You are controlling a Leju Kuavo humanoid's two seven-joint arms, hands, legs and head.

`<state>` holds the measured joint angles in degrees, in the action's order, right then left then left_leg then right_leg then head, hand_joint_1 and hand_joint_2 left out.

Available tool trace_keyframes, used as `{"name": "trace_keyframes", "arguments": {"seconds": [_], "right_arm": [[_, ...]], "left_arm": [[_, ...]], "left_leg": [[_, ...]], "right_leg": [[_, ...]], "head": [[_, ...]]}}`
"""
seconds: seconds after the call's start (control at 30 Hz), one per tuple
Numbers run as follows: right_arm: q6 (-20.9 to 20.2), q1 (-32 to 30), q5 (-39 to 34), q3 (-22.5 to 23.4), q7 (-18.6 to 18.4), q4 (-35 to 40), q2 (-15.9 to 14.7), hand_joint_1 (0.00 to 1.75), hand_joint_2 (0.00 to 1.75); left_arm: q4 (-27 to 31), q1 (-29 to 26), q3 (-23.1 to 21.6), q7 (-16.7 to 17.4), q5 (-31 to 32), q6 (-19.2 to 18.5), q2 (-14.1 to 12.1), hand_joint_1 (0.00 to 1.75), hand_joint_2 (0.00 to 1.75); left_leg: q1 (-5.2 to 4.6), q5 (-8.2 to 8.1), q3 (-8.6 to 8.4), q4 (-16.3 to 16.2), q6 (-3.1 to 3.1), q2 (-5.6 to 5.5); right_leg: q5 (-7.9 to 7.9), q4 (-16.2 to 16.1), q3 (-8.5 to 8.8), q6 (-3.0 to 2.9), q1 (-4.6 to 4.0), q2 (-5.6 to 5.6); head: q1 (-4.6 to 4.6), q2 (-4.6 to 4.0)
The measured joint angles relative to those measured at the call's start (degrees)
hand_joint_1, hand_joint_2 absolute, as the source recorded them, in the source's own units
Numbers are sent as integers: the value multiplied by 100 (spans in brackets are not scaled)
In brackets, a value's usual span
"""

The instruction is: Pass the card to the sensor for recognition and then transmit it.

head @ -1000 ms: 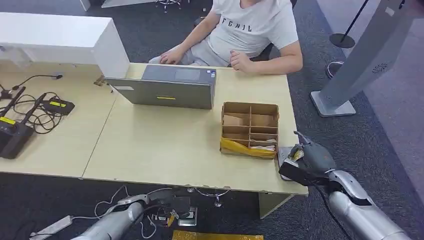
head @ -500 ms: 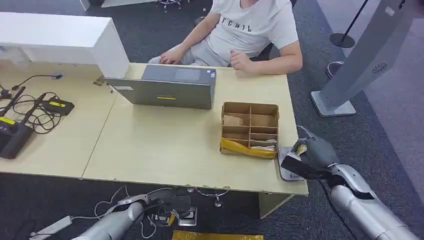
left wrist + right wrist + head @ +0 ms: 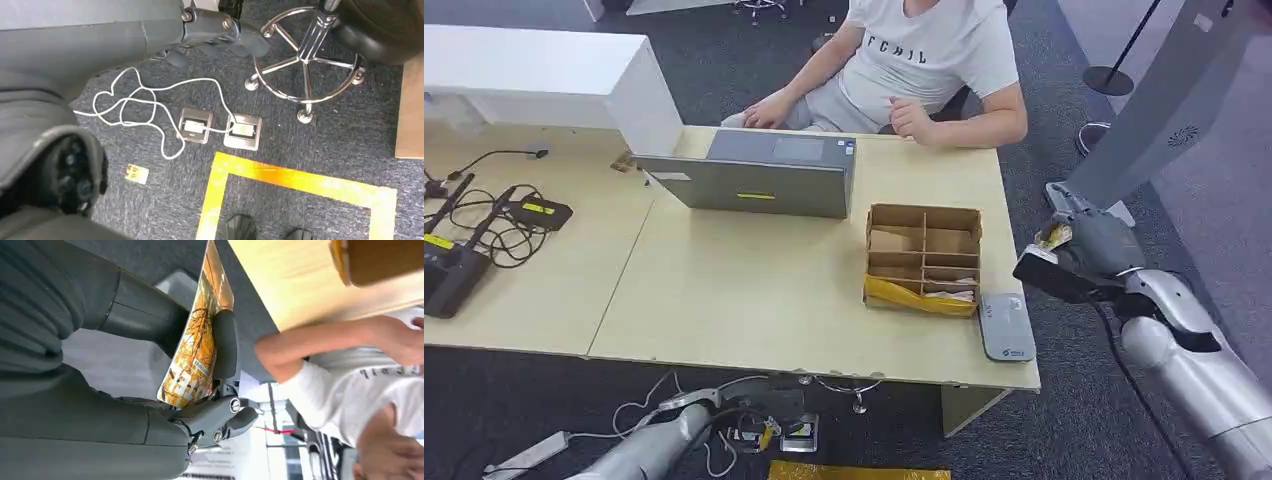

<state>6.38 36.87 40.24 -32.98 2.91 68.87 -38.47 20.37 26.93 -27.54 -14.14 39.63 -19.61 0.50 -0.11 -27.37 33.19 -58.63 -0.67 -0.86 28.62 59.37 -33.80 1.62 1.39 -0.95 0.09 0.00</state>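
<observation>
Card (image 3: 197, 352) sits pinched in your right hand (image 3: 1084, 255), held off the right edge of the worktop (image 3: 774, 290), well apart from the grey sensor (image 3: 1007, 327) lying beside the cardboard box (image 3: 924, 258). Left hand (image 3: 220, 35) hangs over the floor; it is open and empty.

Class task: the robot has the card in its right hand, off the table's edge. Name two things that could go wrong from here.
1. The right hand pinches the card only along one edge, out over the carpet; a slip would probably drop it to the floor.
2. The person sits across the table; a wide swing toward them might clip the cardboard box.
</observation>
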Motion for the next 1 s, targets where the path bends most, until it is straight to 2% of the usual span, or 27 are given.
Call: {"name": "trace_keyframes", "arguments": {"seconds": [0.3, 0.53, 0.77, 1.0], "right_arm": [[-52, 127, 328, -92, 94, 212, 123, 175, 175], [291, 154, 715, -306, 280, 197, 459, 175, 175], [358, 296, 789, -472, 293, 94, 797, 175, 175], [407, 450, 813, -557, 337, -98, 981, 175, 175]], "left_arm": [[0, 32, -7, -4, 0, -81, 13, 0, 0], [0, 126, -92, -11, 103, -151, 63, 0, 0], [-2, 212, -151, -22, 142, -214, 111, 0, 0], [-22, 291, -199, -22, 158, -301, 144, 0, 0]], "left_leg": [[1, 0, 2, 0, 0, -1], [2, 1, 3, 1, 1, -3], [2, 1, 3, 1, 1, -3], [2, 1, 3, 0, 1, -2]], "right_leg": [[0, 0, 0, 0, -1, -2], [0, 1, 0, 0, -2, -4], [0, 2, 0, 0, -2, -2], [0, 2, 0, 0, -2, -2]], "head": [[-2, 0], [2, 0], [2, 0], [2, 0]]}}
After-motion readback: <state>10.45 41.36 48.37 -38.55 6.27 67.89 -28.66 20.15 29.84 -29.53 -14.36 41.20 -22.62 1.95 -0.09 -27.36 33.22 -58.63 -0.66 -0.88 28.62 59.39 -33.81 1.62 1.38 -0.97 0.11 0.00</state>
